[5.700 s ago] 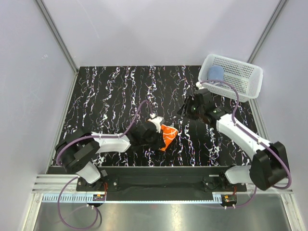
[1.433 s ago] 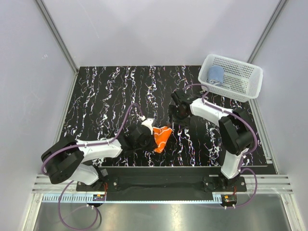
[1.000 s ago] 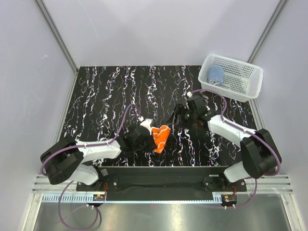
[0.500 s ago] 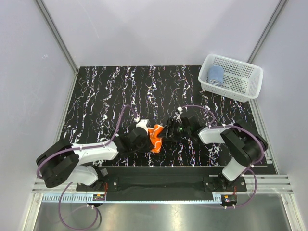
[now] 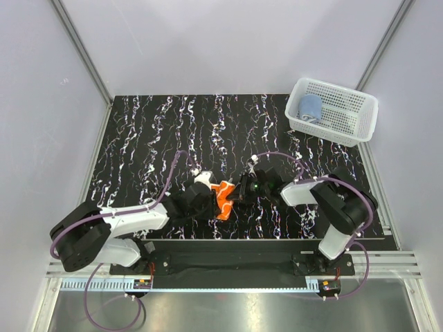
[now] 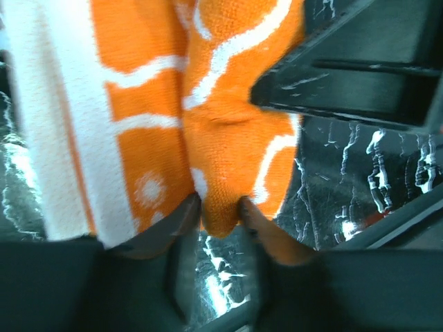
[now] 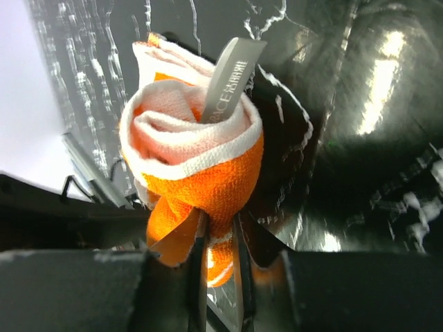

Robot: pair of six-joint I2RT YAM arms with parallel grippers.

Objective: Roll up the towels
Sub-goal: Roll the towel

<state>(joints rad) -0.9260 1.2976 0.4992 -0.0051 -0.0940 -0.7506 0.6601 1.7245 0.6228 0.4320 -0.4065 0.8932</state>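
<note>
The top camera looks down over the whole table (image 5: 138, 138). Both wrist cameras closely face the orange towel (image 5: 223, 196) from opposite sides.

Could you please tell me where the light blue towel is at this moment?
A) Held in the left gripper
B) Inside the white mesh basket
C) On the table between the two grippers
B: the top view shows the light blue towel lying inside the white mesh basket at the far right, away from both arms.
</note>
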